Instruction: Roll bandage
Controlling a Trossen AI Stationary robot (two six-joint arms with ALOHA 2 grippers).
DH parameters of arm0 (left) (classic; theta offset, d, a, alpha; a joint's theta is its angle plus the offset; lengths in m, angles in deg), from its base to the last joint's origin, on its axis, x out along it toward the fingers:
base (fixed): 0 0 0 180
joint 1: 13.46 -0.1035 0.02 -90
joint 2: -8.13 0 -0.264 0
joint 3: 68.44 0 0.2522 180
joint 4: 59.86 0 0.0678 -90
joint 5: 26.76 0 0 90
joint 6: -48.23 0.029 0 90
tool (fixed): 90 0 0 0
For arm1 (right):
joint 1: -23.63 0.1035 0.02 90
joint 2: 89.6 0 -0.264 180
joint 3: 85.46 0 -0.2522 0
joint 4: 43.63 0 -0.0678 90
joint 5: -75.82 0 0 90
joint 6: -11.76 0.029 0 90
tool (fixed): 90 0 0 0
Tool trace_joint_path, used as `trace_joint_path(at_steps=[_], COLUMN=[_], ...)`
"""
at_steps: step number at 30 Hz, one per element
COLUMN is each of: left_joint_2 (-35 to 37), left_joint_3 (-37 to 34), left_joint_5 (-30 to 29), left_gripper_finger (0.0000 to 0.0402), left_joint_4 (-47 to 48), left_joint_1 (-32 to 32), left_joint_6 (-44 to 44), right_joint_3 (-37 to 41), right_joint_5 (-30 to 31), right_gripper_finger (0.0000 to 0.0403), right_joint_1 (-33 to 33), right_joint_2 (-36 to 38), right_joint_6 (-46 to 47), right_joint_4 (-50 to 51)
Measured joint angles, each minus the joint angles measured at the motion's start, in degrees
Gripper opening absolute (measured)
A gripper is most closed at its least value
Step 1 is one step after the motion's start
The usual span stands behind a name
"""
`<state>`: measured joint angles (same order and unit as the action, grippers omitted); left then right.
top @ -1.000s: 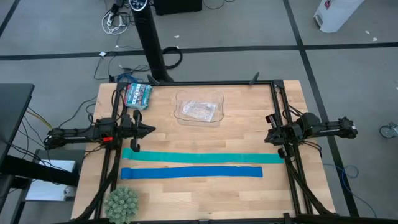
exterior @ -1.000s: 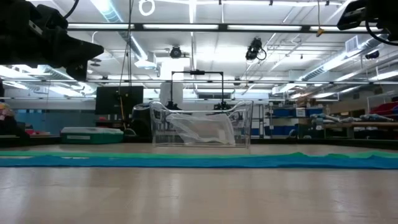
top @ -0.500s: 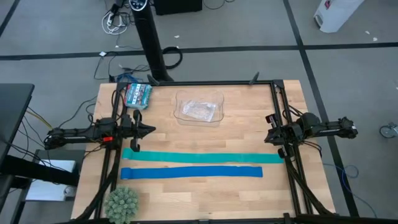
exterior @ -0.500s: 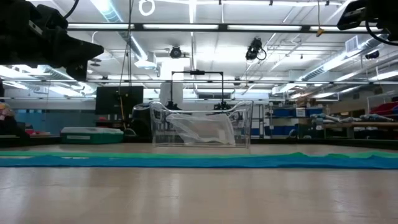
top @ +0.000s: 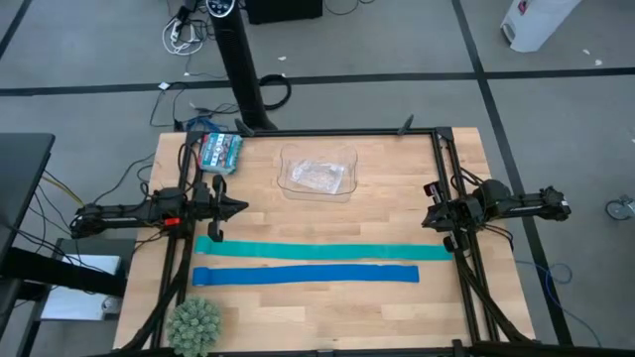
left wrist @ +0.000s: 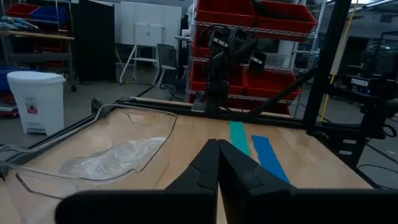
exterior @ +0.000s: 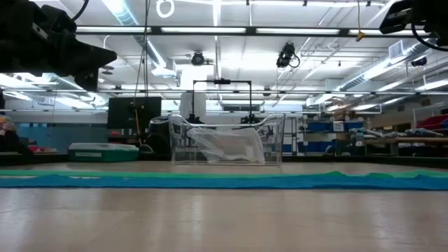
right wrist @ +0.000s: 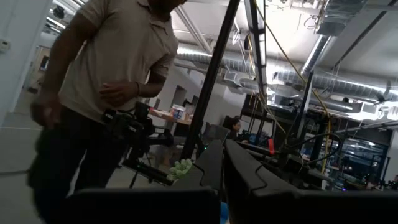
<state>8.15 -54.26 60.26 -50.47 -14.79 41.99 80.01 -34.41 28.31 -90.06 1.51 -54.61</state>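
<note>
Two strips flat on counter [top: 327, 213]: teal bandage [top: 320, 251] just beside blue strip [top: 306, 275], both ends mostly in plain view. Left gripper [top: 243, 207] and right gripper [top: 428, 216] above opposite edges, fingers pressed together, holding nothing.

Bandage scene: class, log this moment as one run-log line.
bandage: flat, unrolled | left pincer: shut, empty | right pincer: shut, empty

Two slim, dark, nearly black robot arms are built from jointed tubular segments. The left arm [top: 149, 212] carries a small red-orange mark near its wrist, and thin dark cables trail from its base. The right arm [top: 496, 205] is all black. Each ends in two tapering black fingers.
</note>
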Motion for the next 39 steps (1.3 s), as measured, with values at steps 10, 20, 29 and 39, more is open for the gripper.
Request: trace_joint_path(at_steps=[10, 20, 29, 39], left_joint_2=[0.0, 0.0, 0.0, 0.0], left_joint_3=[0.0, 0.0, 0.0, 0.0], left_joint_5=[0.0, 0.0, 0.0, 0.0], left_gripper_finger=[0.0012, 0.0012, 0.0012, 0.0012], left_joint_4=[0.0, 0.0, 0.0, 0.0], left_joint_1=[0.0, 0.0, 0.0, 0.0], left_joint_6=[0.0, 0.0, 0.0, 0.0], right_joint_3=[0.0, 0.0, 0.0, 0.0], right_joint_5=[0.0, 0.0, 0.0, 0.7], right_gripper_finger=[0.0008, 0.0008, 0.0008, 0.0008], right_joint_1=[0.0, 0.0, 0.0, 0.0], right_joint_2=[0.0, 0.0, 0.0, 0.0], right_joint_6=[0.0, 0.0, 0.0, -3.2], right_joint_4=[0.0, 0.0, 0.0, -5.5])
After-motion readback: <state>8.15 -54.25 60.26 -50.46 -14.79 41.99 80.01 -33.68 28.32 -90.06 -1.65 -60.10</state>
